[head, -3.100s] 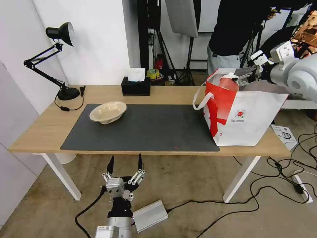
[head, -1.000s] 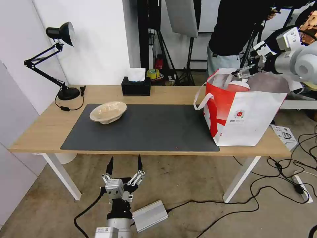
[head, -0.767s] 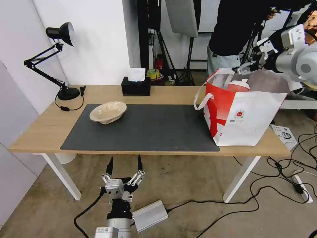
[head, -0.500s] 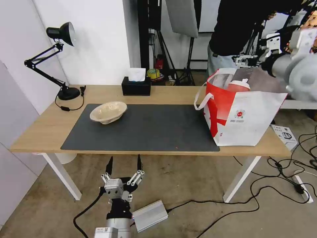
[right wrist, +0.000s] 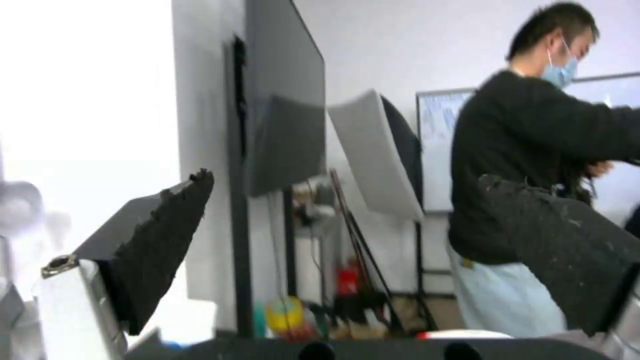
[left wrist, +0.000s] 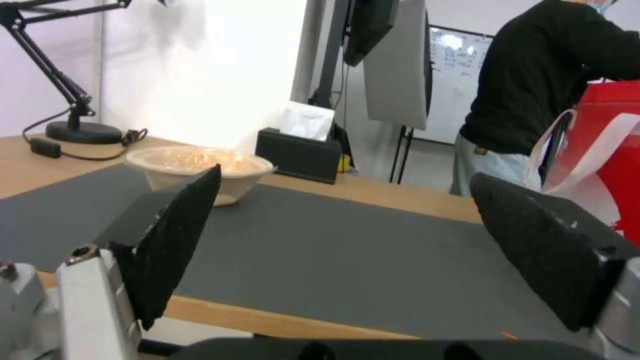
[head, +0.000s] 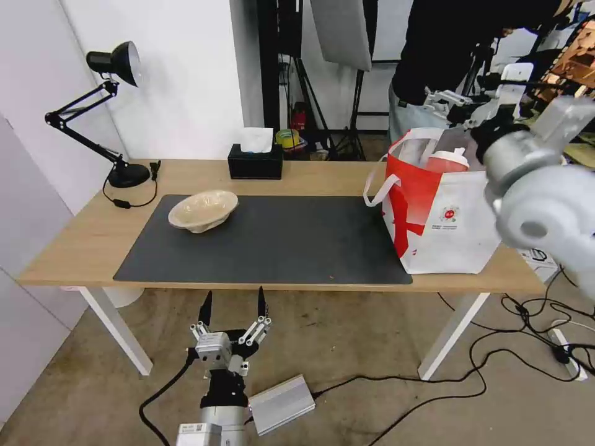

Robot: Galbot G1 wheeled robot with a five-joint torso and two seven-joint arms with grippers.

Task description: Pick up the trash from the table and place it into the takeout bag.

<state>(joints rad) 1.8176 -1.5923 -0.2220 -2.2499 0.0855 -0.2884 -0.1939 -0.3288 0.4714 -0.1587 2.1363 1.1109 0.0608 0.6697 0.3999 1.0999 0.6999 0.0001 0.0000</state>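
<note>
1. Right gripper [head: 447, 102] — raised above and behind the takeout bag [head: 455, 226], fingers spread wide, carrying nothing.
2. Red drink cup [head: 447, 161] — standing upright inside the takeout bag, its white lid showing just above the rim.
3. Takeout bag — upright at the right end of the worktop [head: 80, 238], mouth open, one strap handle hanging over the red side.
4. Beige pulp bowl [head: 203, 210] — the one piece of trash left out, resting tilted on the far left part of the dark grey mat [head: 279, 244], well apart from the bag.
5. Left gripper [head: 232, 313] — parked low in front of the worktop edge, fingers open, empty.
6. Step in hand, by my reckoning — the cup's drop is done; the pulp bowl is next.
7. Next move calls for a reach to the bowl's raised rim, a firm pinch on the thin wall, then a carry across to the bag's mouth.
</note>
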